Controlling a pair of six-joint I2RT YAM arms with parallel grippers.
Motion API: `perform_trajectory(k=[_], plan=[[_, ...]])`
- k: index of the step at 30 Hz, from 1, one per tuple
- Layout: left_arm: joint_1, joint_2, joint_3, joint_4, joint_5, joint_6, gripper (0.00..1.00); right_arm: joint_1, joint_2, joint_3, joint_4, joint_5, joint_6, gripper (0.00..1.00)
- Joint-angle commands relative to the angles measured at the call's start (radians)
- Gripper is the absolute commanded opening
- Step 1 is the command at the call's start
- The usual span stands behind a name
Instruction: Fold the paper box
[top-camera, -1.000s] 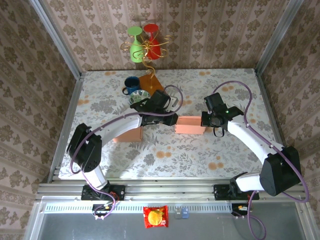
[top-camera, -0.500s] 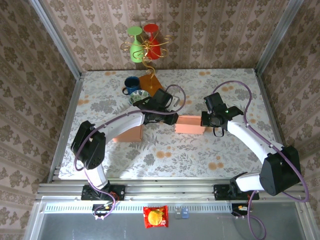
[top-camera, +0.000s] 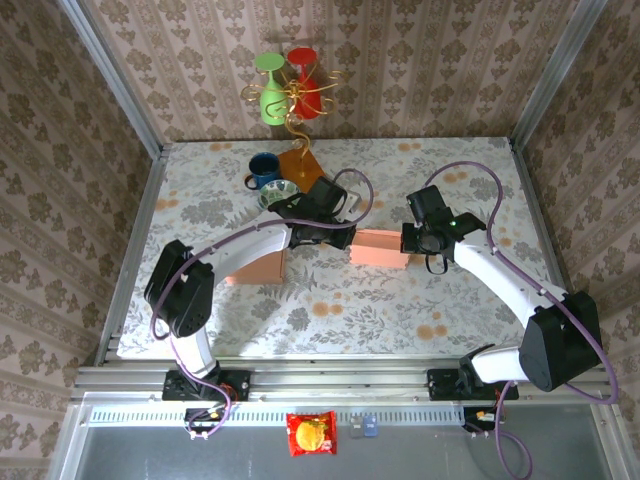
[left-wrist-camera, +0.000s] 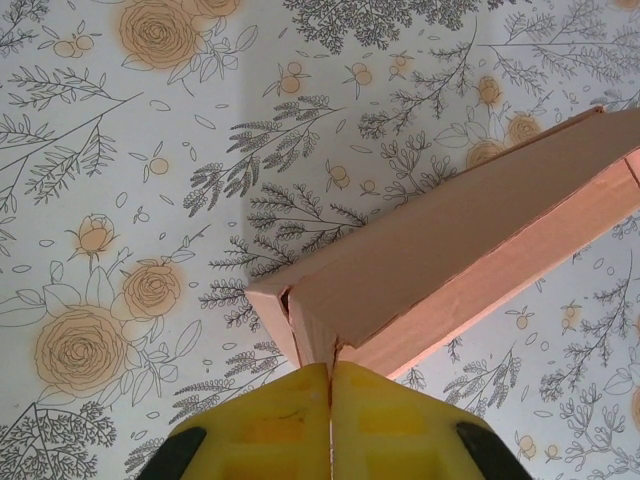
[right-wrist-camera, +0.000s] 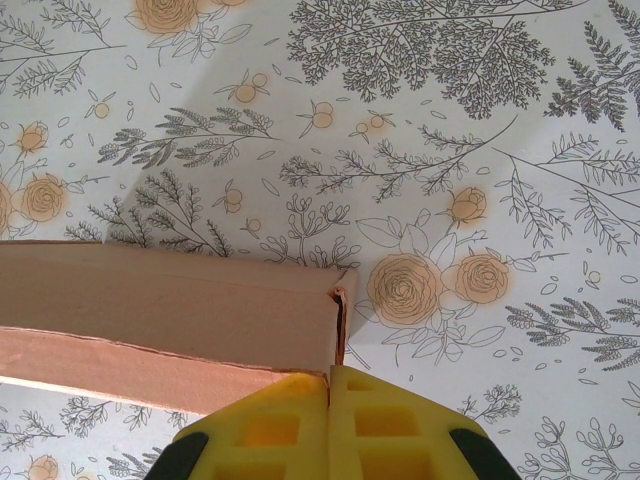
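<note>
The salmon-pink paper box lies in the middle of the flowered table, between my two grippers. My left gripper is at its left end. In the left wrist view the yellow fingers are pressed together on the thin end wall of the box. My right gripper is at the right end. In the right wrist view its jaws are shut on the end flap at the corner of the box. The box's long side walls stand folded up.
A second salmon cardboard piece lies partly under my left arm. Behind it stand a blue mug, a small bowl and a wire stand with green and red glasses. A snack packet lies below the table's front rail.
My left gripper has closed its jaws on the box's left end wall, and the left arm has shifted slightly. The right gripper and the box have stayed put.
</note>
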Motion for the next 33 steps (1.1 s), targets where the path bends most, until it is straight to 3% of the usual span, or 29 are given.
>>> perform_trajectory(k=[1,7,33], plan=[[-0.007,0.016,0.022,-0.004,-0.007,-0.001,0.05,0.007,0.006,0.018,-0.045,0.028,0.022,0.00],[-0.010,0.026,0.051,-0.025,0.012,-0.041,0.00,0.012,0.009,0.019,-0.048,0.032,0.027,0.00],[0.005,0.067,0.139,-0.153,0.087,-0.202,0.00,0.014,0.023,0.035,-0.057,0.024,0.027,0.00]])
